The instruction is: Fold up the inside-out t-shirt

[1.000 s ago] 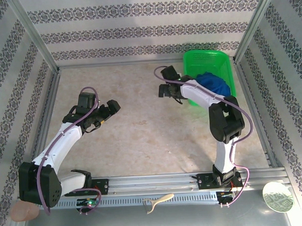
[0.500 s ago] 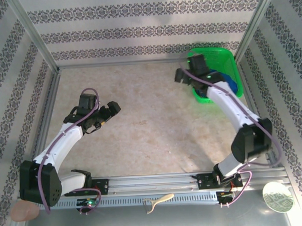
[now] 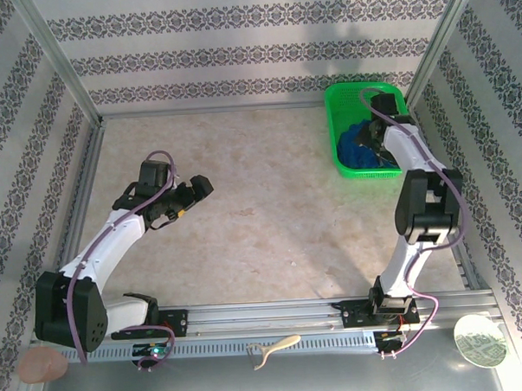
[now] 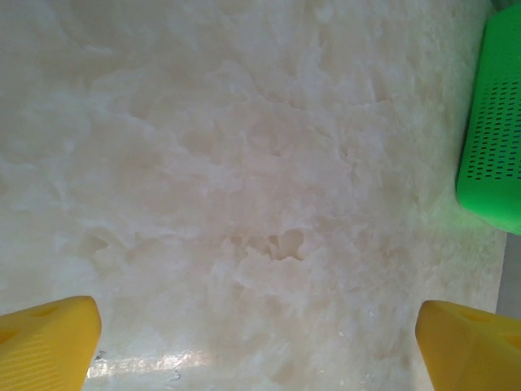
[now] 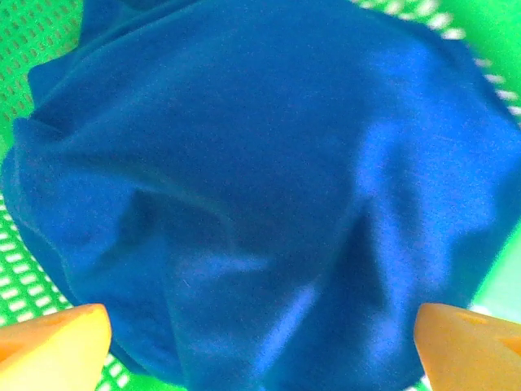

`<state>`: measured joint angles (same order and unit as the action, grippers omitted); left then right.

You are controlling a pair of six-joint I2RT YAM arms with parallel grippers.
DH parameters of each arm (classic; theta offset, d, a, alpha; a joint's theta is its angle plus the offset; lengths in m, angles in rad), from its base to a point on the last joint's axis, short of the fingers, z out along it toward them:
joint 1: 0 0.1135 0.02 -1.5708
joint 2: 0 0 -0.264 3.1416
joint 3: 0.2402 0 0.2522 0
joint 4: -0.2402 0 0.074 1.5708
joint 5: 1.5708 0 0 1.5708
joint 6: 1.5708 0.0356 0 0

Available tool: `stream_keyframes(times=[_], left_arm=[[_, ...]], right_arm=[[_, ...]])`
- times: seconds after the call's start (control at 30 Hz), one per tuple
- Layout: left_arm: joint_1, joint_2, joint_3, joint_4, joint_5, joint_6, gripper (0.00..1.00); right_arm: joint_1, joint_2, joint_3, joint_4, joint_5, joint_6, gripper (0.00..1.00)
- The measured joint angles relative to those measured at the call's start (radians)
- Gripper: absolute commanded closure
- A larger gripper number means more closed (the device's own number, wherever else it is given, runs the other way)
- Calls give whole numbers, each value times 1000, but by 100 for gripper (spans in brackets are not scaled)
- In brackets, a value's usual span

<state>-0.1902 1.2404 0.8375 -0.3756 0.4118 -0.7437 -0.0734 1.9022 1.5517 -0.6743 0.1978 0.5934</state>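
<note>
Fingers (image 5: 49, 342) of R gripper (image 5: 260, 350) apart, above inside-out t-shirt (image 5: 244, 179) bunched in green basket (image 3: 341, 95); should sink deep, pinch a thick fold. L gripper (image 3: 194, 188) apart too, well outside basket.

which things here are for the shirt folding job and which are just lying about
Job: blue t-shirt, bunched in the green basket; open right gripper over it.
Lying about: cream hook-shaped tool, patterned disc, pinkish round object.
</note>
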Motion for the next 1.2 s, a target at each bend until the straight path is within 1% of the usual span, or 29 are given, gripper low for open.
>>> stream_keyframes(times=[0.03,0.1,0.13,0.23,0.27,0.37,0.43,0.5,0.6,0.73,0.83,0.9,1.0,1.07,1.2], left_arm=[[0,5,2,2,4,2,1],[-1,14,3,3,10,3,1],[-2,18,3,2,16,3,1],[-9,24,7,1,34,10,1],[-10,24,9,1,39,14,1],[-12,19,13,1,48,27,1],[-12,7,13,-2,51,34,1],[-12,-12,13,-3,51,40,1],[-12,-39,14,-2,51,45,1],[-12,-51,22,-2,51,45,1],[-12,-51,37,4,52,43,1],[-12,-51,46,19,52,35,1],[-12,-52,55,58,57,15,1],[-12,-52,55,86,60,-2,1],[-12,-52,55,119,60,-25,1]], right_arm=[[-1,36,32,-2,-16,3,10],[-2,93,80,-4,-48,8,23],[-2,119,100,-3,-66,13,36],[-3,162,115,-3,-128,14,88],[-3,166,114,-1,-154,15,100],[-3,145,87,56,-228,27,100],[-2,90,45,105,-267,34,100],[3,6,13,142,-294,33,100],[29,-165,3,203,-322,32,100],[114,-388,34,279,-372,32,100],[210,-481,84,318,-408,32,100],[288,-507,114,331,-428,30,100],[404,-506,146,338,-456,30,100],[475,-480,169,337,-475,30,100],[568,-402,206,341,-505,29,100]])
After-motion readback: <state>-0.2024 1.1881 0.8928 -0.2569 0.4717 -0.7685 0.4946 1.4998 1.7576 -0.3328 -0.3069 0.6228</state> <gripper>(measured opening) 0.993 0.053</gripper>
